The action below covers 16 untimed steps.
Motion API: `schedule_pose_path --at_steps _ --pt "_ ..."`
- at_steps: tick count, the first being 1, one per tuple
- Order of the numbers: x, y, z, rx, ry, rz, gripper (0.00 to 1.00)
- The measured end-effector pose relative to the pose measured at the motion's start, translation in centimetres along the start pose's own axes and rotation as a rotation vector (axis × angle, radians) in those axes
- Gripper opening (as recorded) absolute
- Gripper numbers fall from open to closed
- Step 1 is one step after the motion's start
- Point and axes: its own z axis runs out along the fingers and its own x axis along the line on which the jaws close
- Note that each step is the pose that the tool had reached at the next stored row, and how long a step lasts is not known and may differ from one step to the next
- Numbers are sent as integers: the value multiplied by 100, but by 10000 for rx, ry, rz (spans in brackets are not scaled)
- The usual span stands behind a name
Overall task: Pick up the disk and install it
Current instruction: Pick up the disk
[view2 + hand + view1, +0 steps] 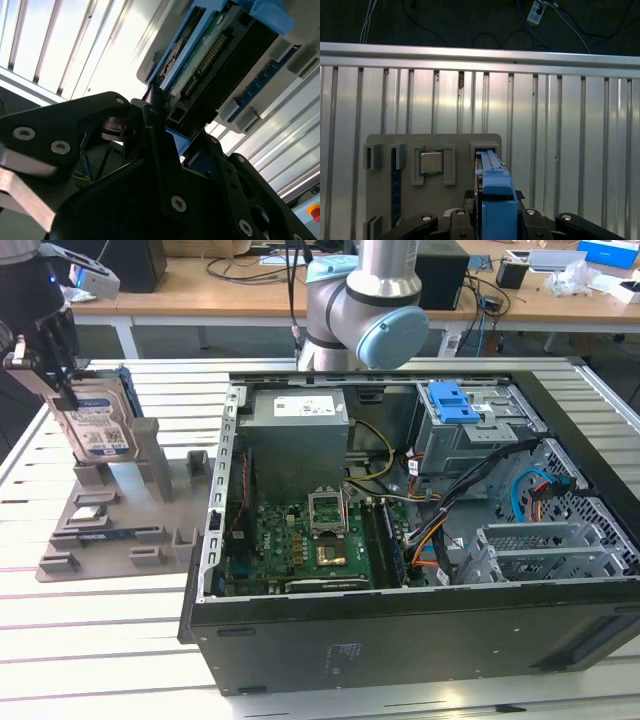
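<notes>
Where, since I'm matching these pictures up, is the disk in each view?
Exterior view: the disk stands upright in the grey fixture, at the exterior view's left.
Second wrist view: the disk's connector end faces the camera.
First wrist view: edge-on, blue rail foremost, in the fixture.
Shared landmark: the slatted table.

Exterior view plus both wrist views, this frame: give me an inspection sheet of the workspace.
Surface: slatted metal table, carrying a grey fixture and an open computer case.
Job's things: disk standing upright at the fixture, outside the case.
Clutter: processor chip seated in the fixture.
Grippers: gripper at the disk's top edge.
Cables: wire bundles inside the case.
Surroundings: wooden desk behind the table, with cords and boxes on it.
</notes>
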Motion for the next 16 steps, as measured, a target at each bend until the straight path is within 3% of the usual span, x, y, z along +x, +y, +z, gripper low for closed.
schedule_pose_path --at_steps 10,13,16 --pt "-5 10 -250 1 0 1 37" --pt "-9 18 -430 1 0 0 37" --pt "-11 22 -530 1 0 0 37"
